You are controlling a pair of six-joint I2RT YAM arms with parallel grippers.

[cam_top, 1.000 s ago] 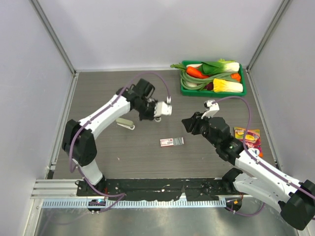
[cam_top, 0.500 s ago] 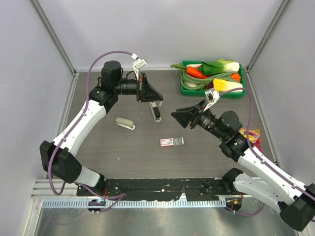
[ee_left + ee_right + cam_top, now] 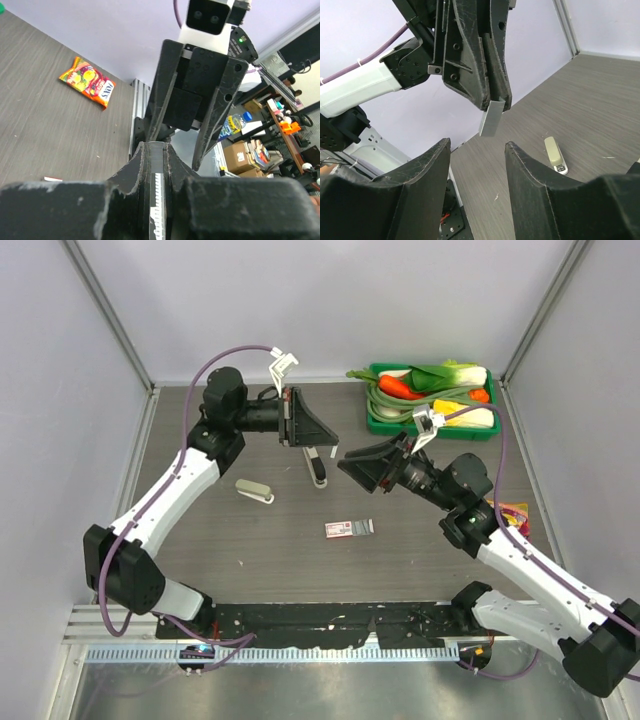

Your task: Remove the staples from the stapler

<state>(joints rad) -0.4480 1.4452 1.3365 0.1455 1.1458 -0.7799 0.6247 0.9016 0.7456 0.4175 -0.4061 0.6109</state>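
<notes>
down on the bench [image 3: 250,540] the stapler [image 3: 255,490] lies flat; we have raised the left claw [image 3: 496,97], clamped on the staples [image 3: 491,118], and spread the right claw [image 3: 478,145] empty facing them, so unloading looks nearly done.

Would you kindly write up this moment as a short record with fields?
left gripper: shut on the staples, raised above the table
staples: silver-grey strip hanging from the left fingertips
right gripper: open, empty, raised, facing the strip without touching it
stapler: lying on the table, untouched
box: flat on the table between the arms
tray: green, far right corner, holding vegetables
packet: on the table beside the right arm
</notes>
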